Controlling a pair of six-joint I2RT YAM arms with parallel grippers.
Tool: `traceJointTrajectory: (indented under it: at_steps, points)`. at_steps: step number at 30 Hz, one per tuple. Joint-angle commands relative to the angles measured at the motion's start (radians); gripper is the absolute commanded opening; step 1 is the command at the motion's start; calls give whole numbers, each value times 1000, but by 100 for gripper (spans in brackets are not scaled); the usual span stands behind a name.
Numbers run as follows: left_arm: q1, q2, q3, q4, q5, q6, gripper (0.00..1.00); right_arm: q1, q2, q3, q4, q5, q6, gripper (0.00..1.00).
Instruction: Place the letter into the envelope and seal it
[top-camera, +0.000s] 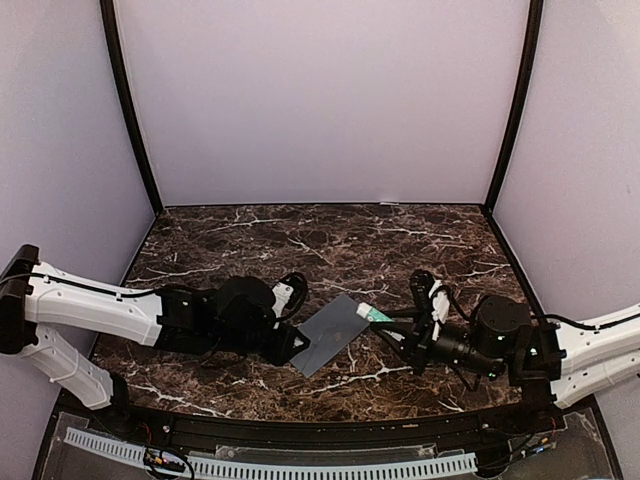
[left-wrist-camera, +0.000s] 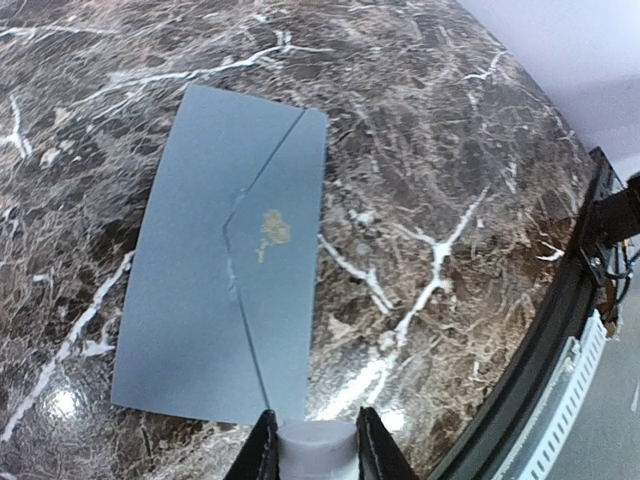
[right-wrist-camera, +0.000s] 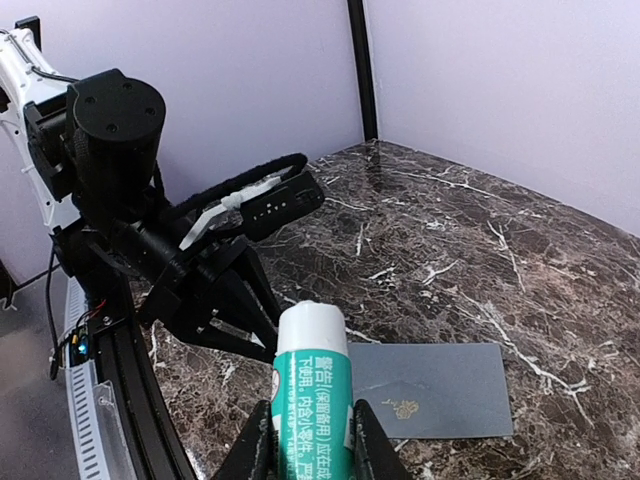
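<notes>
The grey-blue envelope (top-camera: 335, 333) lies flat on the marble table (top-camera: 330, 245) between the two arms. Its triangular flap is folded down, with a small gold mark (left-wrist-camera: 272, 232) on it. The letter does not show in any view. My left gripper (top-camera: 299, 346) sits at the envelope's left end, shut on a small white cap (left-wrist-camera: 317, 448). The right gripper (top-camera: 387, 326) hovers at the envelope's right corner, shut on a green-and-white glue stick (right-wrist-camera: 311, 385), whose white end (top-camera: 366, 312) points toward the envelope. In the right wrist view the envelope (right-wrist-camera: 440, 385) lies just beyond the stick.
A black rail (top-camera: 300, 430) with a white cable chain (top-camera: 280, 465) runs along the near table edge. Lilac walls (top-camera: 320, 100) with dark corner posts (top-camera: 130, 110) close off the back and sides. The left arm's black wrist (right-wrist-camera: 110, 130) stands close in front of the right gripper.
</notes>
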Motion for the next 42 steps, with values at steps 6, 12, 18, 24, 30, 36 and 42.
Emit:
traceJointTrajectory:
  at_steps: [6,12,18,24,30,36,42]
  points:
    - [0,-106,48,51,292,167,21,-28,-35,-9,25,-234,-27,0]
    - [0,-123,73,52,398,210,21,-30,-49,-12,42,-371,-43,0]
    - [1,-133,86,72,528,251,21,-31,-61,-16,60,-496,-54,0]
    - [1,-149,105,80,625,279,21,-30,-64,-22,80,-586,-67,0]
    - [1,-171,109,85,693,305,20,-30,-58,-17,81,-604,-71,0]
    - [1,-186,108,64,681,313,20,-30,-66,-21,83,-596,-68,0]
    - [1,-198,98,60,741,341,20,-31,-33,-5,96,-660,-71,0]
